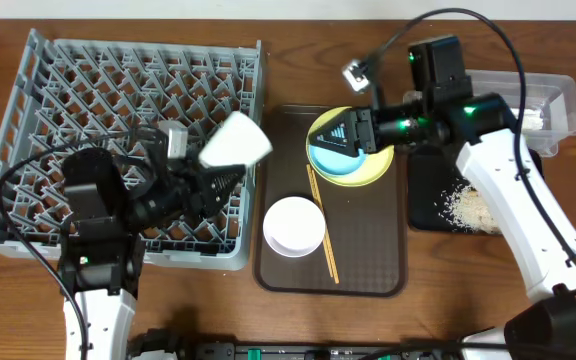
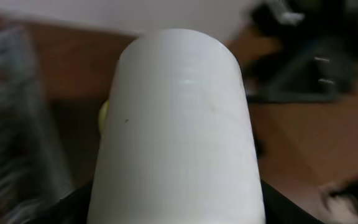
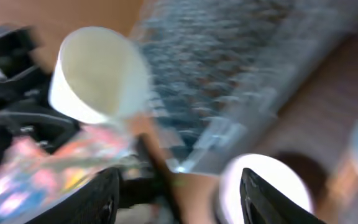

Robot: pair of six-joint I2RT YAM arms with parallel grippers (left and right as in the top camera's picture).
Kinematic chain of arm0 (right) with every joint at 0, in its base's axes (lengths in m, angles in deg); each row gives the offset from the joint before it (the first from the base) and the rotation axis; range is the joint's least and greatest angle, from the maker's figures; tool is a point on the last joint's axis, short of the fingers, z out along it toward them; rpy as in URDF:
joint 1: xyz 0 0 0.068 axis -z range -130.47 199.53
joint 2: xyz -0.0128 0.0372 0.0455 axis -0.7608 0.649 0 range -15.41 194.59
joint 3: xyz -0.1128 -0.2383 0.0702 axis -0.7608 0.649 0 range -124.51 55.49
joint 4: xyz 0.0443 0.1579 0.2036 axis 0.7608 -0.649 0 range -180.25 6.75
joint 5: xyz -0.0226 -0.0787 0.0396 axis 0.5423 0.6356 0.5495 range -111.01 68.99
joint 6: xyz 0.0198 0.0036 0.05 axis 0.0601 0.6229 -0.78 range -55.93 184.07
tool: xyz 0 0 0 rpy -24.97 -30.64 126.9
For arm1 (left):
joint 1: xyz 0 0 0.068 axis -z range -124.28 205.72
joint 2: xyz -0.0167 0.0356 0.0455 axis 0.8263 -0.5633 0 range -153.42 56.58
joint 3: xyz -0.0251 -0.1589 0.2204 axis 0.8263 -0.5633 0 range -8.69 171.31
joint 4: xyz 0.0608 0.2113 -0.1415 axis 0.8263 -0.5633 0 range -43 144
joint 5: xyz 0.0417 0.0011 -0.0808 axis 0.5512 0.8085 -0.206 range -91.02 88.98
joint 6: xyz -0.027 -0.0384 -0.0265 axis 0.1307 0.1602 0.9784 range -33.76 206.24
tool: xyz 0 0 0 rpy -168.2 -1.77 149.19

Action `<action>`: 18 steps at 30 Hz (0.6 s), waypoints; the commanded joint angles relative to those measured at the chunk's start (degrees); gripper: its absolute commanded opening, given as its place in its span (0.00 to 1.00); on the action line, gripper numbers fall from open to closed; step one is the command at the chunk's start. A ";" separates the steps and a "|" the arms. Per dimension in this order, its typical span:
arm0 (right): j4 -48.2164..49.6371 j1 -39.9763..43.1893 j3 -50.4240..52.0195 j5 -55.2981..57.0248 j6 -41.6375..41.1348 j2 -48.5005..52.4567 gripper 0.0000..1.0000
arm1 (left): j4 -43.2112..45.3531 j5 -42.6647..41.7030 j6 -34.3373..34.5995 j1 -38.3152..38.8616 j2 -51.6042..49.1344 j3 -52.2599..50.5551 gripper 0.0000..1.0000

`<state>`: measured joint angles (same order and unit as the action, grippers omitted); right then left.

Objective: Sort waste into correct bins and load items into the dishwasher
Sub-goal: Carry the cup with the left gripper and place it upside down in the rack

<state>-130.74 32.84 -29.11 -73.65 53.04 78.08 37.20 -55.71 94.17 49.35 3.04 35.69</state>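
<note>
The small white cup [image 1: 236, 140] hangs tilted over the right edge of the grey dish rack [image 1: 68, 80], clamped in the left gripper [image 1: 220, 172] jaws. I'd turn it mouth-down and seat it between pegs before letting go. The right gripper [image 1: 353, 130] jaws hang part open and empty above the light blue bowl [image 1: 330, 156].

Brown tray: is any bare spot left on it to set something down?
Yes. The biggest bare patch is the lower right of the brown tray, bordered by the chopsticks, the yellow plate above and the tray's right rim. The left half is crowded by the white bowl, the top by the plate, blue bowl and right gripper.
</note>
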 commanded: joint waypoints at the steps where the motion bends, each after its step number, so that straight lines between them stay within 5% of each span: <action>1: -2.45 0.74 -0.44 16.90 3.02 0.15 0.58 | -4.04 19.37 -1.86 -0.81 0.39 0.76 0.55; 10: -14.05 5.11 -2.29 35.76 4.04 -1.51 0.60 | -28.96 52.65 -1.62 -0.85 2.19 9.35 0.46; 18: -20.94 11.67 -6.14 38.91 4.07 -1.75 0.59 | -36.17 57.86 -0.31 -0.85 -0.24 13.57 0.45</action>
<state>-151.20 43.45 -33.85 -37.22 56.26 77.88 1.46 -2.36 93.53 48.69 4.38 48.24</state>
